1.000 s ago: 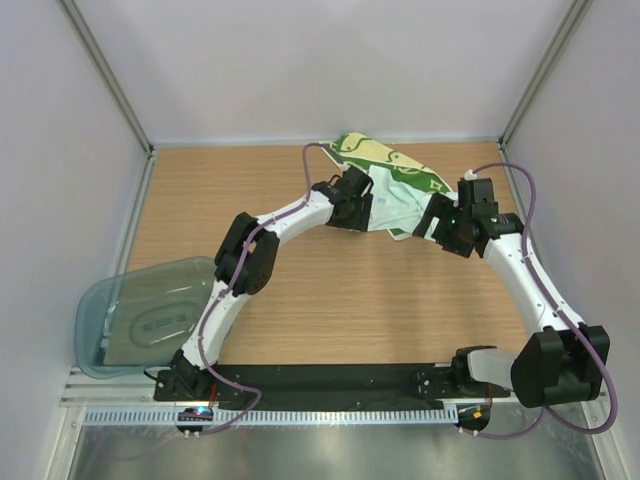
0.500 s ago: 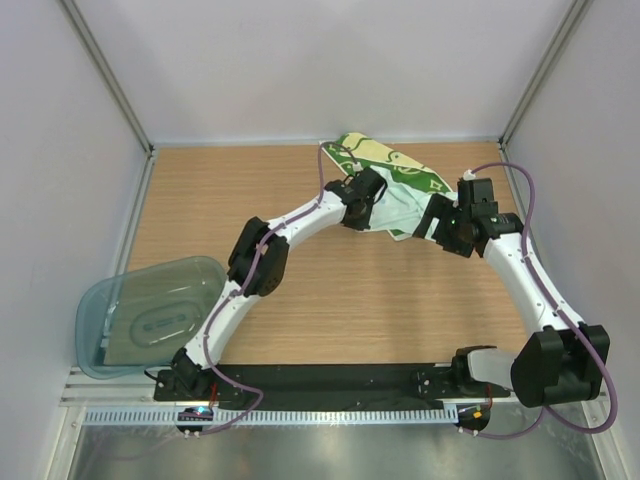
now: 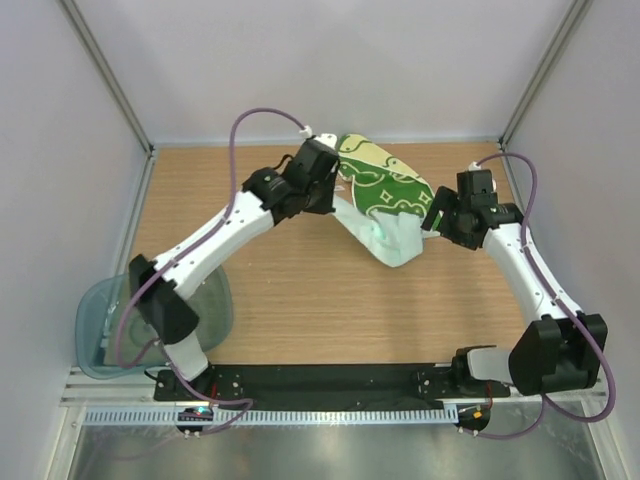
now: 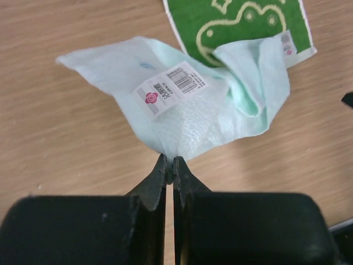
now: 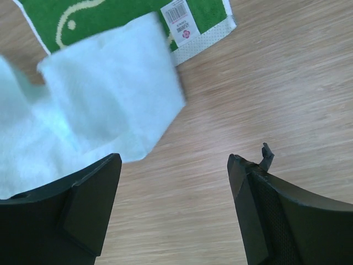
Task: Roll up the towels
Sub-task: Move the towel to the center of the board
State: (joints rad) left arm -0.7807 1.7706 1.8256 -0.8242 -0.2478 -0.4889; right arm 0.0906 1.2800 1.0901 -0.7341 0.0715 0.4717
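Across the wooden tabletop (image 3: 300, 300) your left arm (image 3: 215, 235) stretches far back, left gripper (image 4: 170, 164) pinched on the pale mint-blue towel (image 4: 220, 118), lying diagonally; your right gripper (image 5: 174, 161) stands wide, empty.

towels (image 3: 388, 203) heaped on table (image 3: 330, 300) rear, bin (image 3: 93, 328) front-left

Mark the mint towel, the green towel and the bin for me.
mint towel (image 4: 204, 127), left wrist view, on its bunched middle.
green towel (image 3: 388, 187), top external view, on its green patterned face.
bin (image 3: 90, 320), top external view, on its left wall.
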